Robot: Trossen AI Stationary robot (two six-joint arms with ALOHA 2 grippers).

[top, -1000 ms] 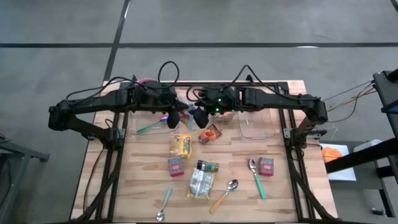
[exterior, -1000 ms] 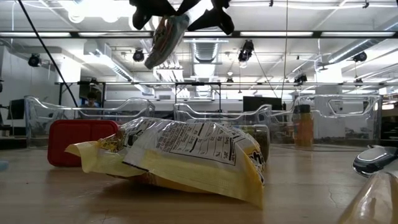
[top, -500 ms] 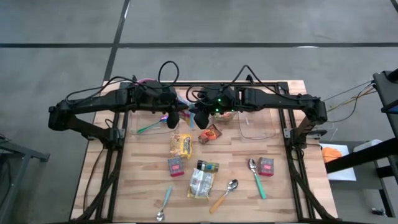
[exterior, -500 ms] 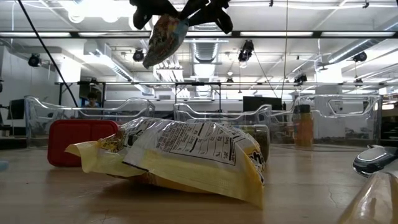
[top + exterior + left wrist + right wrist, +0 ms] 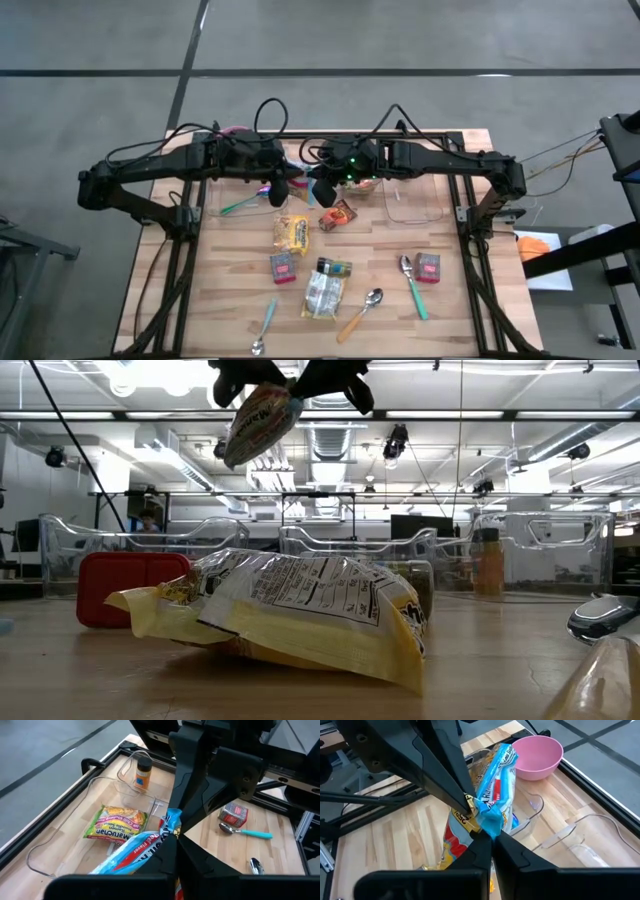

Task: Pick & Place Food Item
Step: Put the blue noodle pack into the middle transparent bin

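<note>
A blue noodle packet [image 5: 255,422] with red and yellow print hangs in the air over the table's far middle. My left gripper [image 5: 283,188] and my right gripper [image 5: 318,190] meet tip to tip there, both shut on the packet's upper end. In the left wrist view the packet [image 5: 131,854] runs back from my left gripper [image 5: 172,851], and the right gripper [image 5: 176,826] comes in from beyond. In the right wrist view the packet [image 5: 495,772] shows above my right gripper [image 5: 490,837]. My left gripper pinches the packet's upper end at its crimped seam [image 5: 471,811] between its two fingers. The fingers come slanting down from the table's left. The packet hangs tilted below them, clear of the table. My right gripper pinches the blue crimped corner [image 5: 491,822] of the same end between its two fingers, right beside the left fingertips [image 5: 462,800]. It comes slanting down from the table's right. The packet's body [image 5: 245,440] hangs free below.
Under the arms stand clear bins [image 5: 75,840], one holding a green noodle packet [image 5: 116,822], and a spice bottle [image 5: 142,774]. A pink bowl [image 5: 537,755] stands at the far edge. A yellow bag [image 5: 291,233], small packets and several spoons [image 5: 411,280] lie on the near half.
My right gripper has shut on the packet's upper end beside the left gripper and rolled slightly. The hanging packet has turned a little under the two grippers. Both arms have kept their place.
</note>
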